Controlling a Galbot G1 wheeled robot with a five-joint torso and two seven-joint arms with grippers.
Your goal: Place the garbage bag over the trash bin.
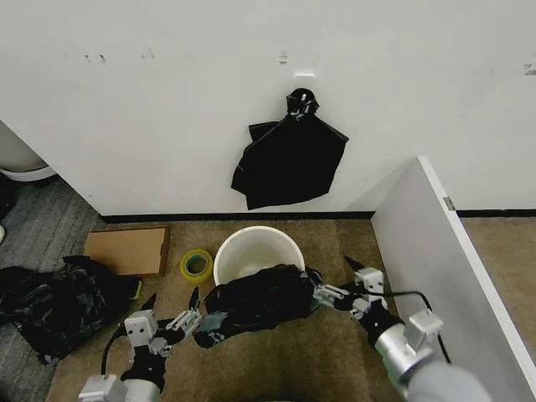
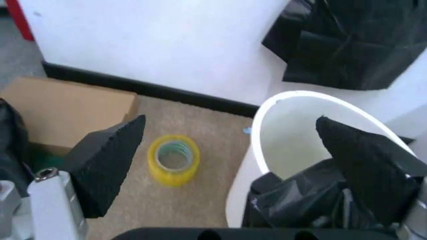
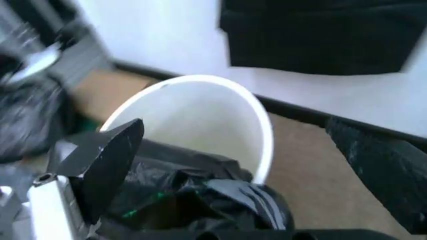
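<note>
- Nearest the onlooker, the robot's two grey arms reached forward over the brown carpet (image 1: 301, 360), one on each side of the thin, glossy black plastic garbage bag (image 1: 255, 303).
- Left gripper (image 1: 172, 316) sat low at the bag's left end, its dark fingers spread wide; one finger appeared to touch the film, apparently to keep that side stretched, though a firm grip could not be confirmed.
- Right gripper (image 1: 335, 283) met the bag's right end, jaws also splayed wide, with crumpled film bunched just below its fingers in the wrist view.
- Between them the garbage bag lay draped over the near rim of the round cream-white plastic trash bin (image 1: 251, 244), slumping partly into the mouth; the far rim stood bare.
- By this onlooker's reckoning the job was partway done: the bag had an open gripper at each end so its opening could be drawn across the rim, and thin film could easily slip back.
- Just left of the bin lay a yellow tape roll (image 1: 196, 265), with a flat brown cardboard box (image 1: 126, 250) beyond it and a bulky black heap (image 1: 59, 306) at the carpet's edge.
- On the white wall behind hung a bunch of flat black bags (image 1: 289, 159), gathered at a knot.
</note>
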